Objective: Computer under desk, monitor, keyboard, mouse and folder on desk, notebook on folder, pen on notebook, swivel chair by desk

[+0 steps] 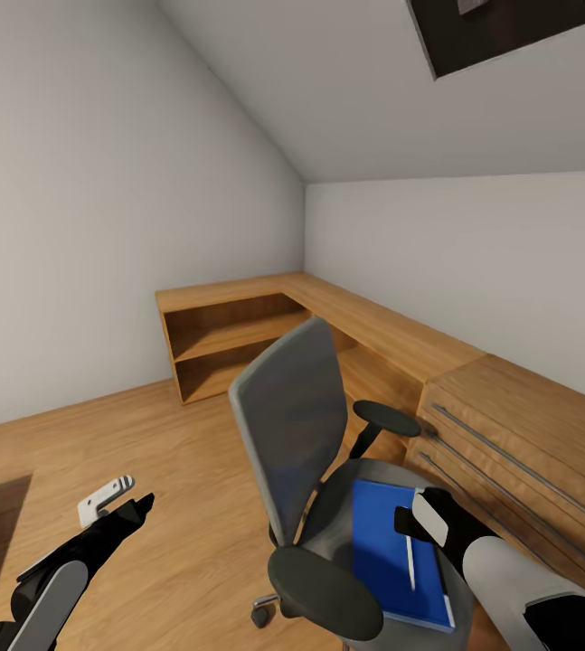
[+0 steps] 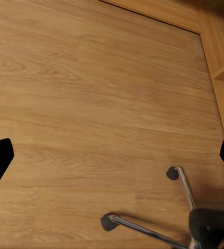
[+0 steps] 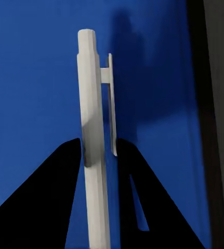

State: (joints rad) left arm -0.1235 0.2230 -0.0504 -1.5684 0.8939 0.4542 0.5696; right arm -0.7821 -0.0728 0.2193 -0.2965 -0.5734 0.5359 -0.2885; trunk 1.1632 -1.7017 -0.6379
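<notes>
I have the right gripper (image 3: 99, 155) closed on the pen (image 3: 93, 135) just above the folder (image 1: 396, 551) on the swivel chair (image 1: 297, 425), probably to free the folder first; the left gripper (image 1: 120, 502) waits open over the floor (image 2: 91, 104).

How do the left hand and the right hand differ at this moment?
The left hand hangs open over the bare wooden floor, holding nothing; the right hand is over the blue folder on the swivel chair, its fingers closed on the white pen. The left hand is beside the chair, the right above its seat. Both have black fingers.
</notes>
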